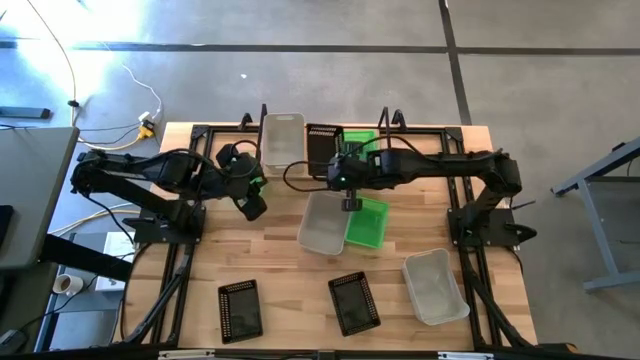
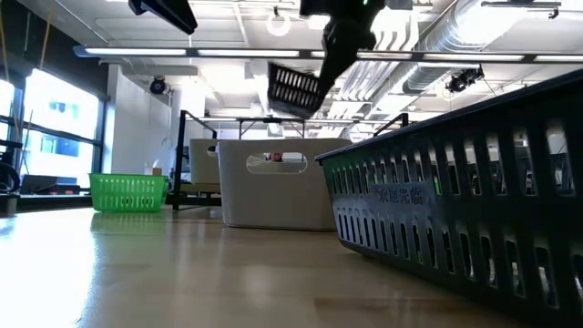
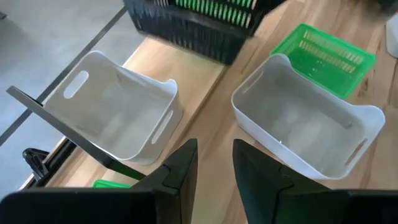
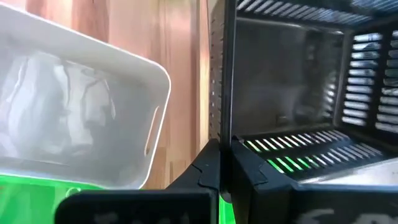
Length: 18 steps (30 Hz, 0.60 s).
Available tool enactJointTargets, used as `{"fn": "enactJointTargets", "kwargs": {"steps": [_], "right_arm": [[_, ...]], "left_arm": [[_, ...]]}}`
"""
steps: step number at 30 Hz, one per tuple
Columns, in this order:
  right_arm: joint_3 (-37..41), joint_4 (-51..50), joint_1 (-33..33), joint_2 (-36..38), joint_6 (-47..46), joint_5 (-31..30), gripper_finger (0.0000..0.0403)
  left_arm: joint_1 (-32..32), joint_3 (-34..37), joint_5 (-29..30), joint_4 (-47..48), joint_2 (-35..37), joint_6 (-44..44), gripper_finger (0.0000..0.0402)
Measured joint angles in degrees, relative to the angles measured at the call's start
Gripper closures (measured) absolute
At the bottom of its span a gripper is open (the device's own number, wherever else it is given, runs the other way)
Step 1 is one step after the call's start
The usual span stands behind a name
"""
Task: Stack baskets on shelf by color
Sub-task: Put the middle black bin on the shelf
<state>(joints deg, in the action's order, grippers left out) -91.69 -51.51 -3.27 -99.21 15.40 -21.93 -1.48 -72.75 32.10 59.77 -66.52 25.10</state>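
My right gripper (image 4: 229, 167) reaches from the table's right toward the shelf (image 1: 386, 118) and is shut on a black perforated basket (image 1: 323, 150), held in the air (image 2: 293, 87). A whitish basket (image 1: 282, 135) stands on the shelf's plank (image 3: 180, 68). A green basket (image 1: 360, 140) sits on the shelf to the right of the black one. My left gripper (image 3: 214, 168) is open and holds nothing. It hovers (image 1: 250, 205) left of a whitish basket (image 1: 323, 222) that stands on the tabletop. My right gripper pinches one perforated side wall of the black basket (image 4: 225, 124), one finger (image 4: 208, 171) outside and the other (image 4: 252, 171) inside. The fingers lie along the wall, coming from the table's right. The basket is lifted clear and hangs tilted below the gripper (image 2: 342, 41).
A green basket (image 1: 367, 222) lies beside the whitish one at mid-table. Two black baskets (image 1: 240, 310) (image 1: 353, 302) and a whitish one (image 1: 435, 287) sit near the table's near edge. Another green basket (image 2: 127, 191) shows at left in the low view.
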Motion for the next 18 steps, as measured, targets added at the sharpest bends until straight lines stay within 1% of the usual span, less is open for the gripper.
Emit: {"fn": "enactJointTargets", "kwargs": {"steps": [3,7,11,18], "right_arm": [[0.60,1.66,-1.73,-1.28,0.19,1.09,0.0403],[0.74,1.40,-3.94,-3.12,1.60,1.36,0.0403],[0.80,1.88,-5.74,-4.68,3.23,3.44,0.0403],[0.80,2.65,-7.38,-7.62,5.19,4.31,0.0403]], "left_arm": [[0.13,0.00,0.03,0.00,0.00,0.09,0.0310],[0.13,0.00,0.08,0.03,0.00,0.16,0.0310],[0.13,0.00,0.07,0.04,0.00,0.17,0.0310],[0.11,0.00,0.11,0.11,0.00,0.17,0.0310]]}}
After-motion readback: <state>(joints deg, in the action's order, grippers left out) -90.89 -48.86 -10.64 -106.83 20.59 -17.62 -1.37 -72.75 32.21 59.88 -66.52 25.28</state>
